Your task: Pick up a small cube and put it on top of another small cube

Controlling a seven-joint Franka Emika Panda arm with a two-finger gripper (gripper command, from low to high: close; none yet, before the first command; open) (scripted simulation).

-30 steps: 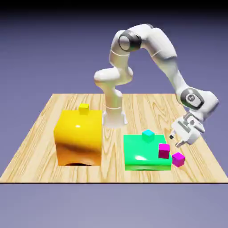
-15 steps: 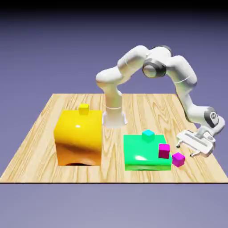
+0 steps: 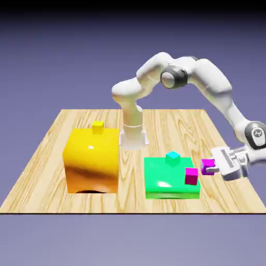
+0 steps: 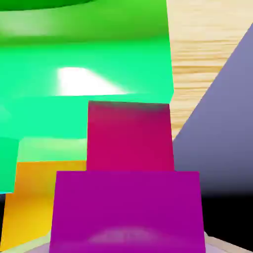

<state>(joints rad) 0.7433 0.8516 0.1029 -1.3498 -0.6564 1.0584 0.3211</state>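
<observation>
The purplish-magenta cube (image 3: 208,167) is pinched between the fingers of the gripper (image 3: 228,163), and in the hand view it fills the bottom middle, right between the tips. It's held near the right-hand edge of the tabletop (image 3: 39,179) as seen in the exterior view, next to the right edge of the green block (image 3: 166,179), with the hand tipped well over sideways rather than pointed straight down. The redder pink-magenta cube (image 3: 191,176) is seated on that block at its right edge, and it's probably the one meant to be stacked on. A cyan cube (image 3: 173,158) is also perched on the block, farther back, so the wrong target could be picked if colours get mixed up. The main worry imo is the sideways approach: if the held cube is brought across too low, the redder one could be bumped and shoved along the block, or even knocked off its edge. If the wrist isn't levelled before release, the cube would likely be set down on an edge and rolled off. A grip that's off-centre could also let it be twisted while the hand is turned. Whether the two cubes are touching can't be told from here
</observation>
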